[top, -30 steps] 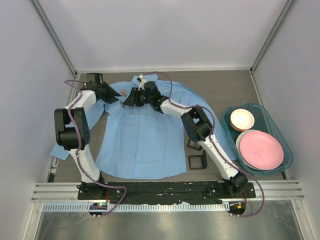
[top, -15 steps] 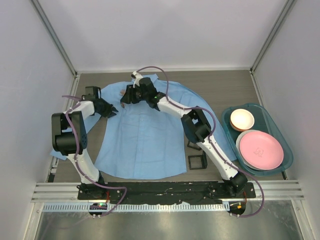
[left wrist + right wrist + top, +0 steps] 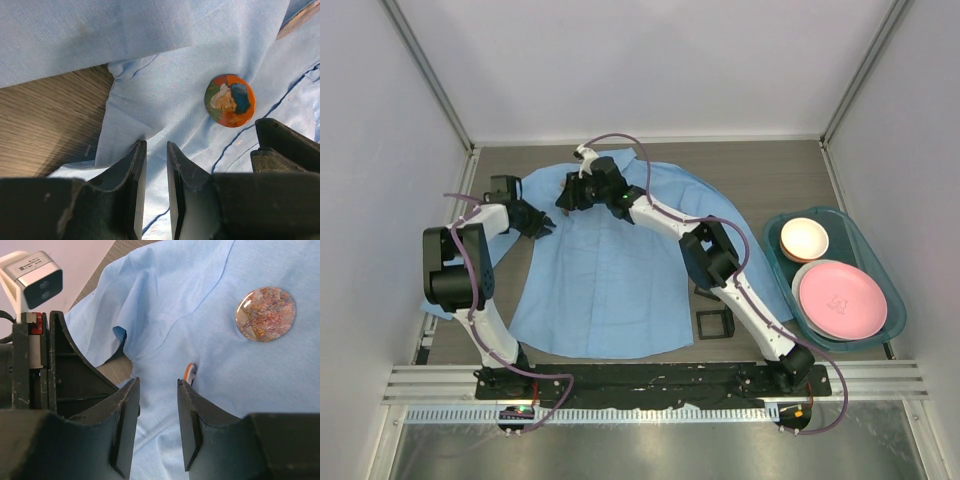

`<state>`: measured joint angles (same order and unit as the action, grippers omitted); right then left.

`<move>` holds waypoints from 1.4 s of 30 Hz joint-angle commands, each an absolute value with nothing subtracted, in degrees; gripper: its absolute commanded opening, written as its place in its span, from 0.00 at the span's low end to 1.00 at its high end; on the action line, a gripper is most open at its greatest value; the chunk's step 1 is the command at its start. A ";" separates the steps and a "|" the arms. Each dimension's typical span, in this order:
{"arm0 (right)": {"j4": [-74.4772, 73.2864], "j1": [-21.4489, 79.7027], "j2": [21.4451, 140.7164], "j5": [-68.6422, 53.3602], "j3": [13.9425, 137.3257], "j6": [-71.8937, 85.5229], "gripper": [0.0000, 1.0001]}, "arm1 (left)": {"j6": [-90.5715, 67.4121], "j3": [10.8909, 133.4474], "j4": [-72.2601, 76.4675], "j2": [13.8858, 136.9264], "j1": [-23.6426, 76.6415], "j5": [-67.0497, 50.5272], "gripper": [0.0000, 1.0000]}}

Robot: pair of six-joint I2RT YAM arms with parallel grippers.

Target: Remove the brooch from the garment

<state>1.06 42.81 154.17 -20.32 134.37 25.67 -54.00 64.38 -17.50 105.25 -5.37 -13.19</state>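
Note:
The garment (image 3: 610, 280), a light blue shirt, lies flat on the table. In the left wrist view a round brooch (image 3: 230, 100) with an orange, blue and green portrait is pinned to the cloth (image 3: 165, 90), up and to the right of my left gripper (image 3: 155, 145). That gripper's jaws stand a narrow gap apart with nothing between them. My right gripper (image 3: 157, 382) is open over the shirt (image 3: 200, 300), and the orange brooch (image 3: 189, 372) shows edge-on at its right fingertip. A second round brooch (image 3: 265, 314), reddish and yellow, lies farther off. Both grippers (image 3: 546, 229) (image 3: 563, 203) hover near the shirt's upper left.
A teal tray (image 3: 880, 270) at the right holds a pink plate (image 3: 841, 299) and a cream bowl (image 3: 804, 238). Two black square frames (image 3: 713, 322) (image 3: 708, 290) lie by the shirt's right hem. The left wrist's camera (image 3: 37, 285) looms close in the right wrist view.
The left gripper has drawn back to the left and its jaws have narrowed. The right gripper has moved left and farther back over the shirt's shoulder, its jaws closing somewhat.

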 commanded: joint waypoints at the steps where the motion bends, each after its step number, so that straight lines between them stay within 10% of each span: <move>1: 1.58 42.89 154.60 -18.46 136.58 24.08 0.43 | -53.61 64.07 -16.70 102.30 -5.71 -12.66 0.26; 25: 1.41 43.51 155.92 -16.70 137.11 25.31 0.19 | -53.35 64.69 -17.05 102.22 -5.71 -12.92 0.26; 42: 1.14 43.33 156.27 -15.12 139.04 24.79 0.36 | -52.65 63.90 -17.14 102.22 -5.71 -13.18 0.26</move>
<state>-0.54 43.16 156.90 -16.08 135.83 25.58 -53.56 64.27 -17.58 105.12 -5.39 -13.21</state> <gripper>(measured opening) 0.354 0.257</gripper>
